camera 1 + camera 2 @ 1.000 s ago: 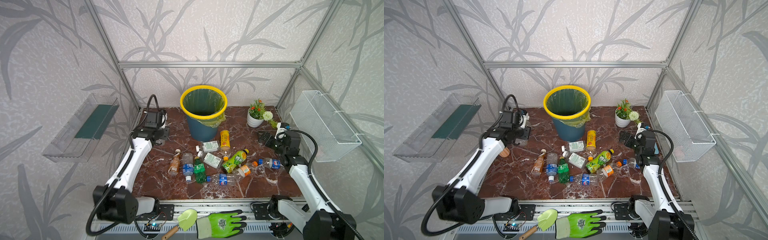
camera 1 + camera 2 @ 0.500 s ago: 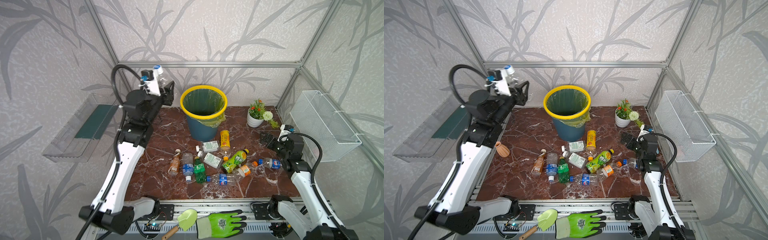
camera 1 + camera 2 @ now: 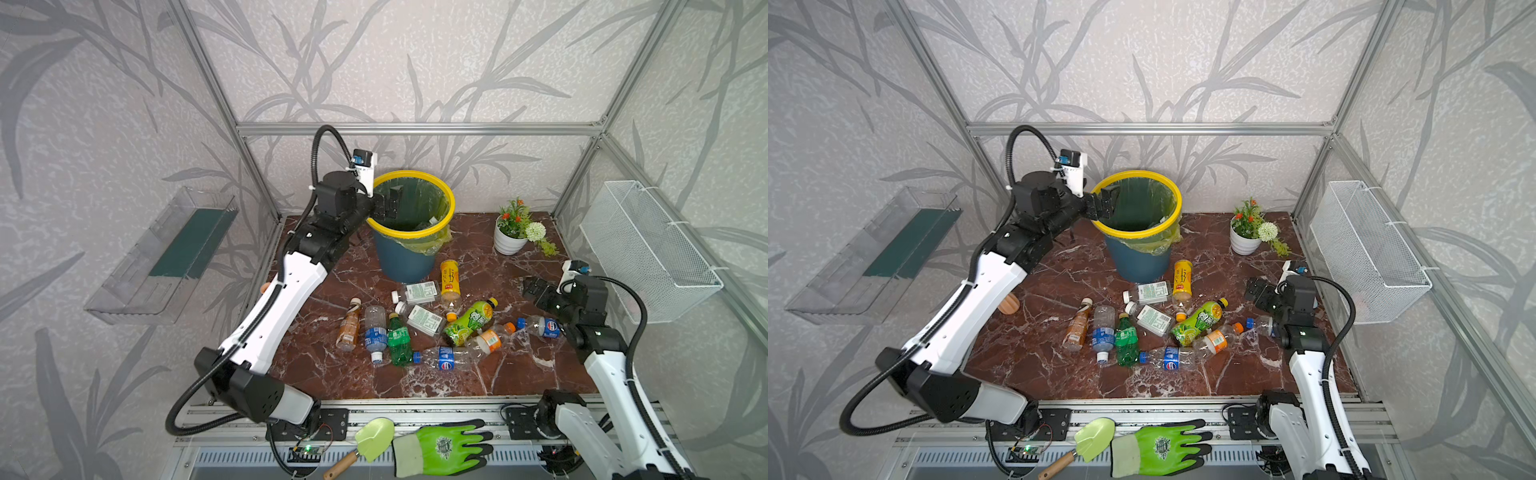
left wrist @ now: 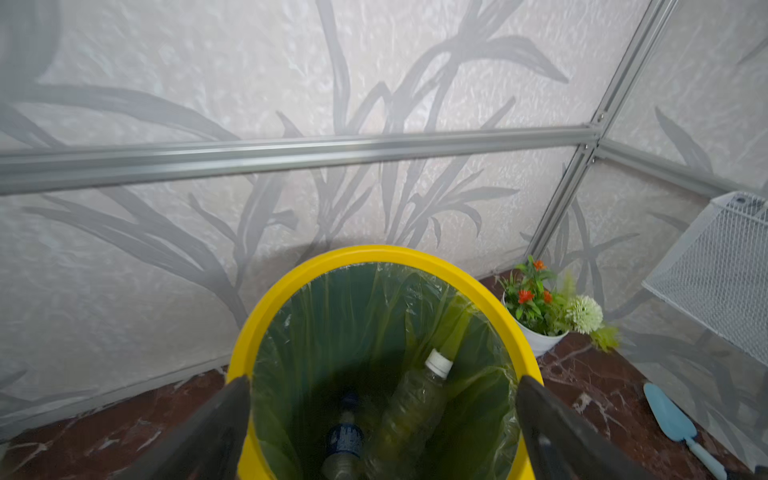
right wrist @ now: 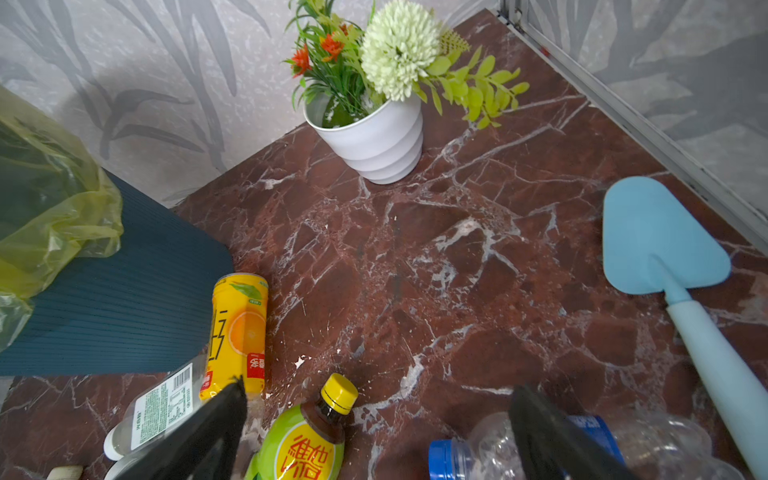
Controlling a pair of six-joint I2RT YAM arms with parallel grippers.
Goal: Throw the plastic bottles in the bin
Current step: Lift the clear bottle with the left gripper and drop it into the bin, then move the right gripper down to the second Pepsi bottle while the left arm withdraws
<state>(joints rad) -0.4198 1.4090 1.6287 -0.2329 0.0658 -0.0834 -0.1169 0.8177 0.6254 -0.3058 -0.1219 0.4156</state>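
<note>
- Left pincer point(image 4: 382, 380) gapes wide and empty over the bin point(image 3: 409, 235).
- Two bottles point(image 4: 409, 411) lie inside the bin.
- Other bottles point(image 3: 398, 338) lie scattered on the desk point(image 3: 324, 374).
- Right pincer point(image 5: 378, 388) gapes wide, empty, just above them.

Both top views look steeply down from the front; both close wrist views share the bin point(image 4: 374, 253).

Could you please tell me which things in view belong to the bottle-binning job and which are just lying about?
Belong to the job: bin; two bottles already inside it; loose bottles lying in front of it.

Just lying about: flower pot; wire basket; terracotta vase; blue trowel; green trowel; green glove; clear wall tray.
</note>
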